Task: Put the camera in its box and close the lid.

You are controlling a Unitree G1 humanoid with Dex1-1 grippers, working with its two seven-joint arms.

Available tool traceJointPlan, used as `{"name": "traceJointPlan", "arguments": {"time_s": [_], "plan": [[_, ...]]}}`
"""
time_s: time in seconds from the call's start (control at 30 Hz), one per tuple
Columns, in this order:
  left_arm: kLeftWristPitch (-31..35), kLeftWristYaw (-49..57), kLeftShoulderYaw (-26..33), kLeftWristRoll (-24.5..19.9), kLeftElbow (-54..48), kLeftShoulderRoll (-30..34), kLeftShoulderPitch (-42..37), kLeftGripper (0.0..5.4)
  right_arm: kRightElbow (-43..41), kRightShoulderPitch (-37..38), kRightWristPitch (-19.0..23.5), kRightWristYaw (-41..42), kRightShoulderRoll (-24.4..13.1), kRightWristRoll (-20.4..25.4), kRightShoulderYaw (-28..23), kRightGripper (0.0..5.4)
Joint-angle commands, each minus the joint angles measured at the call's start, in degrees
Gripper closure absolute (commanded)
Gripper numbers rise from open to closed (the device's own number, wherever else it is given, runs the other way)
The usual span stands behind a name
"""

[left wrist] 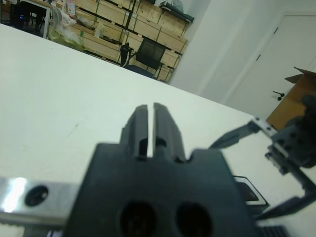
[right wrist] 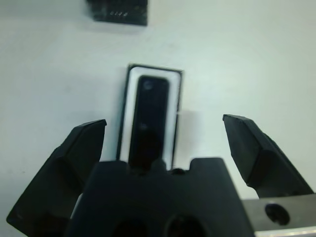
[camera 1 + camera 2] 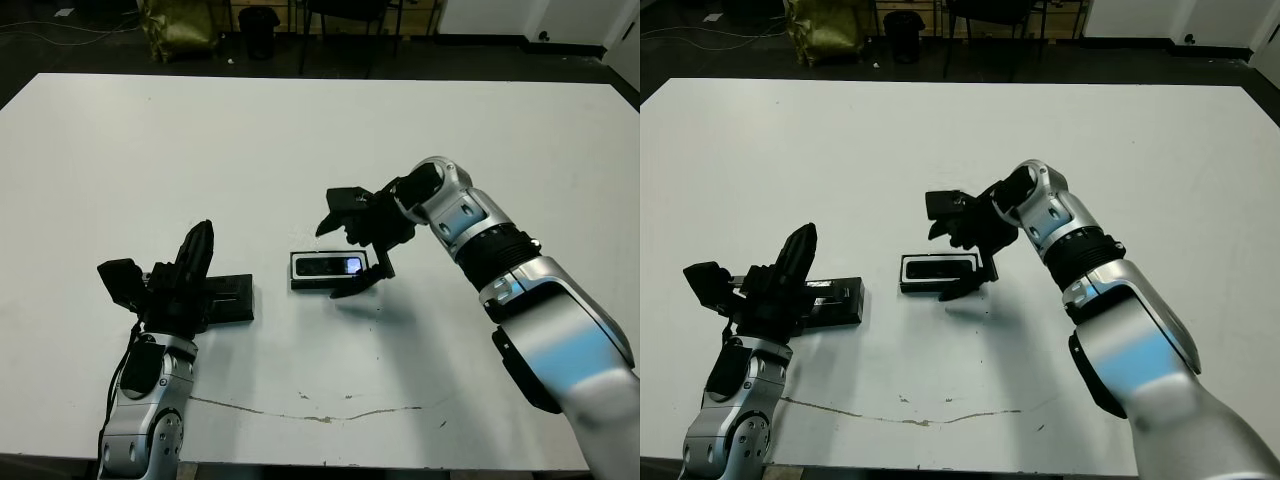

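Note:
The camera (image 3: 330, 266) is a slim black bar with a glossy bluish face. It lies inside the box (image 3: 295, 271), a shallow black-walled tray with a white inside, at the table's middle. My right gripper (image 2: 163, 123) is open just above the box, one finger on each side and touching neither; the right wrist view shows the camera (image 2: 148, 118) between the spread fingertips. The lid (image 3: 228, 300), a flat black slab, lies on the table left of the box. My left gripper (image 3: 203, 232) is shut and empty, over the lid's left end, pointing away from me.
A thin dark crack line (image 3: 330, 415) runs along the white table near its front edge. Beyond the far edge stand chairs, a black bin (image 3: 258, 28) and a yellow-green bag (image 3: 180, 28). Bare table surrounds the box.

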Motion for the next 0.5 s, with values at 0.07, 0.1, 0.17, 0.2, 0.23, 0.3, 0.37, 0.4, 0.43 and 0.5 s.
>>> {"name": "traceJointPlan", "arguments": {"time_s": [0.07, 0.1, 0.17, 0.2, 0.23, 0.3, 0.37, 0.4, 0.43, 0.5], "plan": [[0.9, 0.6, 0.3, -0.1, 0.3, 0.0, 1.1, 5.40, -4.1, -1.2, 4.3, -1.1, -3.5, 3.9, -5.5, 0.02], [1.0, 0.6, 0.3, -0.2, 0.2, 0.0, 1.1, 5.40, -5.2, -0.9, 3.9, -1.3, -4.2, 4.7, -6.6, 0.02], [0.7, 0.2, 0.3, -0.3, 0.4, 0.2, 1.1, 5.40, -8.1, 0.2, 5.7, -2.2, -5.8, 7.5, -9.7, 0.02], [0.4, -0.1, 0.4, -0.2, 0.7, 0.3, 1.0, 5.40, -10.3, 1.2, 6.6, -3.2, -6.7, 9.2, -11.6, 0.02], [0.1, -0.2, 0.4, -0.2, 0.9, 0.2, 0.9, 5.40, -13.2, 2.7, 9.0, -4.9, -7.4, 11.2, -14.0, 0.02], [-0.1, -0.1, 0.4, -0.2, 1.0, 0.0, 0.9, 5.40, -20.1, 6.8, 12.2, -9.4, -8.4, 14.0, -18.0, 0.02], [-0.4, 0.0, 0.4, 0.1, 1.1, 0.0, 0.9, 5.40, -29.3, 12.6, 14.6, -15.9, -9.1, 15.7, -21.9, 0.22], [-0.2, 0.4, 0.3, 0.5, 0.8, 0.0, 1.0, 5.40, -33.4, 15.3, 15.5, -19.2, -9.2, 16.1, -23.4, 0.36], [0.2, 0.6, 0.2, 0.4, 0.5, 0.1, 1.0, 5.40, -37.4, 18.6, 14.5, -22.8, -9.0, 16.2, -24.9, 0.60], [0.5, 0.6, 0.3, 0.0, 0.2, 0.1, 0.9, 5.40, -44.7, 25.4, 12.5, -29.7, -8.5, 15.6, -27.1, 1.03]]}}
